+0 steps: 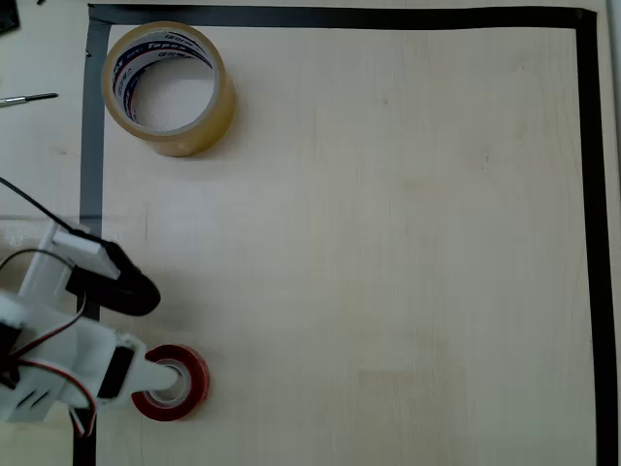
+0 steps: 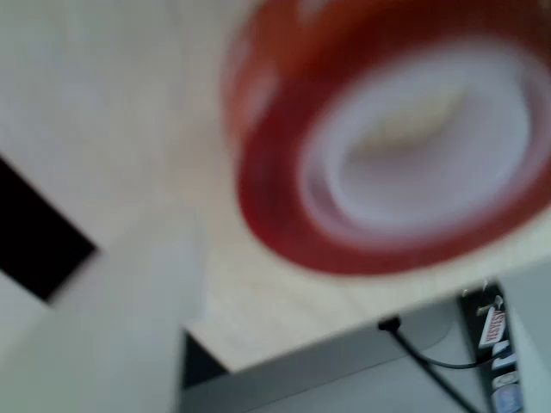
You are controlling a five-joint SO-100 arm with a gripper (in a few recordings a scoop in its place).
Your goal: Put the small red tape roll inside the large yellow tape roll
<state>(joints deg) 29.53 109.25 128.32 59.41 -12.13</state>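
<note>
small red tape roll [image 1: 184, 384] bottom-left | large yellow tape roll [image 1: 170, 87] top-left

White arm enters at lower left of the overhead view, wrist angled toward lower centre. Gripper [image 1: 167, 381] low, one white finger [image 1: 160, 374] reaching rightward. The jaws are partly open.

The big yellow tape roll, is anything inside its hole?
Nothing yet. Inside the large yellow tape roll only bare table shows. The small red tape roll lies far away, by the gripper.
</note>
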